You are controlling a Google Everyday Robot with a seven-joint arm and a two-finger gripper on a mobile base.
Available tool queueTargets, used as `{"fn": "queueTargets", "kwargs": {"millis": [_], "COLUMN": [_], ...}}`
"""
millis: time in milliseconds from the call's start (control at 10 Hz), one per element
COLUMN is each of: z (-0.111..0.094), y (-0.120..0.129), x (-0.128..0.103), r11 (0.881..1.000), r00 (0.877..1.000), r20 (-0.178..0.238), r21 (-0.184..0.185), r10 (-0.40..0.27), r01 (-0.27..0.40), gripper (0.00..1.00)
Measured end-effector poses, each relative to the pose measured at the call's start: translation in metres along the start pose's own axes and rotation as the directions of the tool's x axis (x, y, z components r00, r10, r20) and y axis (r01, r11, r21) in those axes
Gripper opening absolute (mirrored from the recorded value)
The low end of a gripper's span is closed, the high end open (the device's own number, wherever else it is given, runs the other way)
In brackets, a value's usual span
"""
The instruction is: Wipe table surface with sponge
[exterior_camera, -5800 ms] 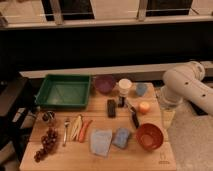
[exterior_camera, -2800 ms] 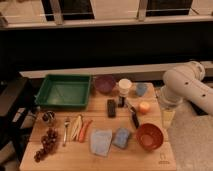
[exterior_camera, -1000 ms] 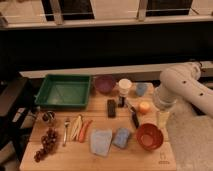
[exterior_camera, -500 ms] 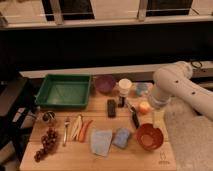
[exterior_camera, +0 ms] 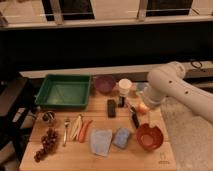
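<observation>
The sponge (exterior_camera: 121, 137), a small mid-blue block, lies on the table surface (exterior_camera: 75, 160) near the front middle, between a pale blue-grey cloth (exterior_camera: 101, 141) and an orange bowl (exterior_camera: 149, 136). My white arm (exterior_camera: 172, 90) reaches in from the right over the table's back right part. The gripper (exterior_camera: 149, 104) is at the arm's lower end, above a small orange item (exterior_camera: 143, 108) and well behind the sponge. It holds nothing that I can see.
A green tray (exterior_camera: 64, 91) stands at the back left, with a purple bowl (exterior_camera: 105, 83) and a white cup (exterior_camera: 124, 87) beside it. A black block (exterior_camera: 111, 107), a dark tool (exterior_camera: 135, 117), a fork (exterior_camera: 66, 131), a carrot (exterior_camera: 84, 130) and grapes (exterior_camera: 45, 145) lie about.
The arm has swung left from beside the table to over its back right part. Nothing on the table has moved.
</observation>
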Motion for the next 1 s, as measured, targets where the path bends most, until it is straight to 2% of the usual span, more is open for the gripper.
{"fn": "queueTargets", "kwargs": {"millis": [300,600,800,1000], "z": [0.009,0.021,0.022,0.024], "y": [0.0,-0.004,-0.002,-0.003], "x": [-0.002,-0.021,-0.022,-0.037], "r11": [1.0,0.999,0.999,0.999], "r00": [1.0,0.998,0.998,0.996], "r20": [0.02,0.049,0.061,0.079], "r21": [-0.011,-0.022,-0.021,-0.017], "r10": [-0.013,-0.03,-0.031,-0.041], "r01": [0.013,0.031,0.032,0.042], "gripper": [1.0,1.0,1.0,1.0]}}
